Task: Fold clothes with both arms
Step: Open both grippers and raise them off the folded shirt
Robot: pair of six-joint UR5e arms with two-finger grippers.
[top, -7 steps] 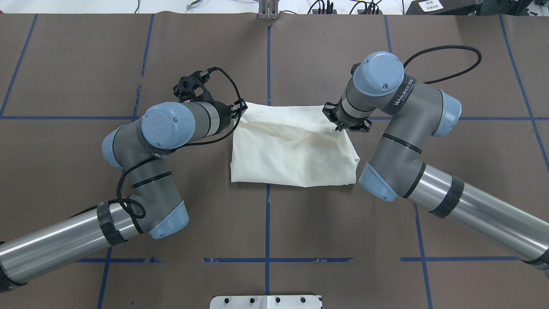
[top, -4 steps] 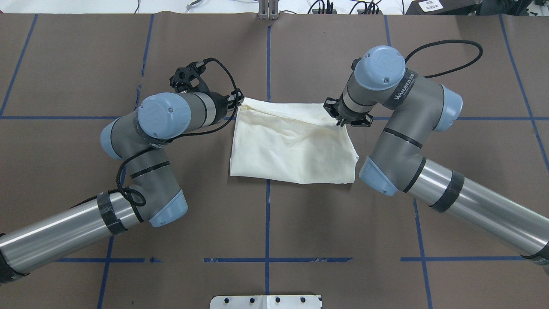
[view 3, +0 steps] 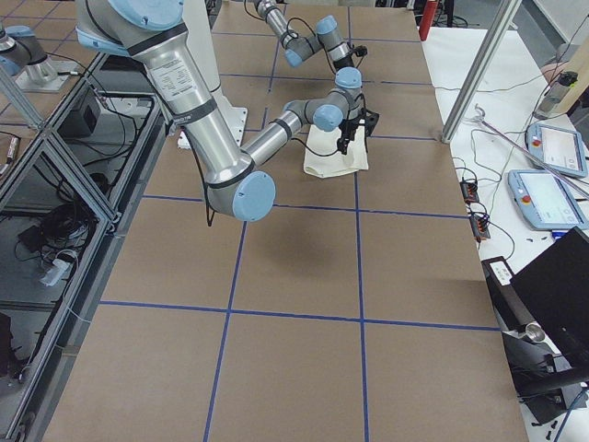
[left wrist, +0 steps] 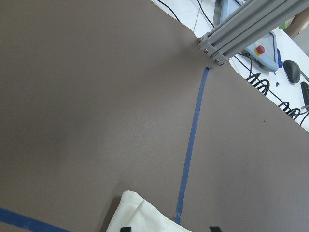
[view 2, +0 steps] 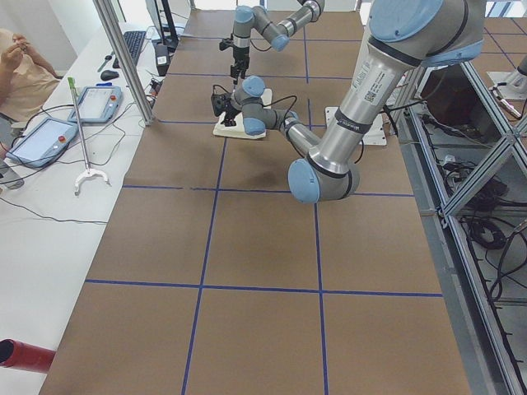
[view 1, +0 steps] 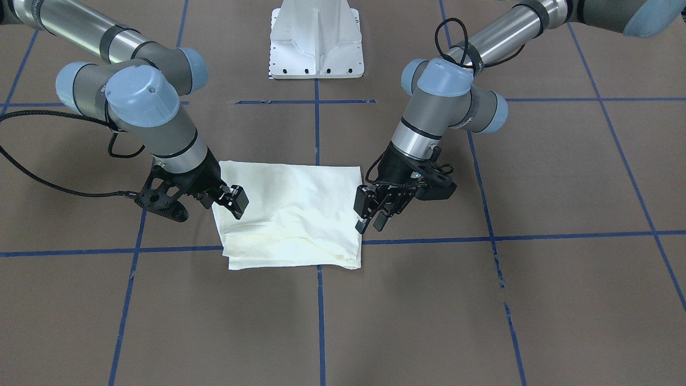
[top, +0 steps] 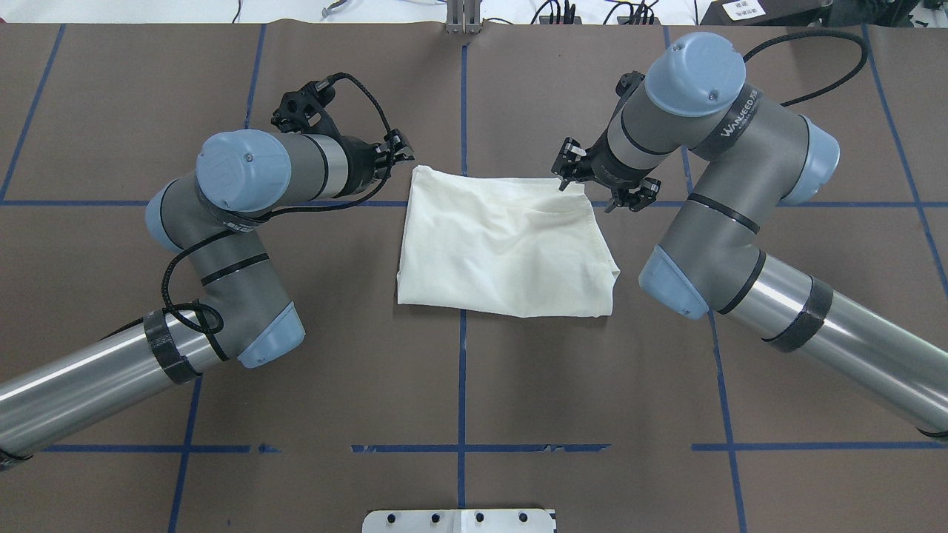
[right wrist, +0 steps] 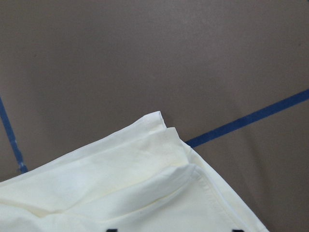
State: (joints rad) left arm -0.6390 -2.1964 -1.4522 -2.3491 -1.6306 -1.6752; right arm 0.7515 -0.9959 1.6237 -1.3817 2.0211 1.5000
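The clothes (top: 503,248) lie as one folded, plain cream rectangle in the middle of the brown table; no print shows. My left gripper (top: 396,152) hovers open just off its far left corner. In the left wrist view that corner of the clothes (left wrist: 140,215) shows between the spread fingertips. My right gripper (top: 564,169) hangs open over the far right corner. The right wrist view looks down on the layered hems of the clothes (right wrist: 145,179). In the front-facing view the left gripper (view 1: 371,217) and the right gripper (view 1: 225,202) flank the clothes (view 1: 289,214), holding nothing.
The white pedestal base (view 1: 316,43) stands at the near table edge. Blue tape lines (top: 462,385) cross the brown cover. An aluminium post (top: 464,18) and cables sit at the far edge. A seated person (view 2: 20,74) and tablets (view 2: 41,136) are beside the table.
Both grippers have let go of the cloth's far edge and drawn up and outward, away from the corners. The lifted edge has dropped and the cloth lies flatter.
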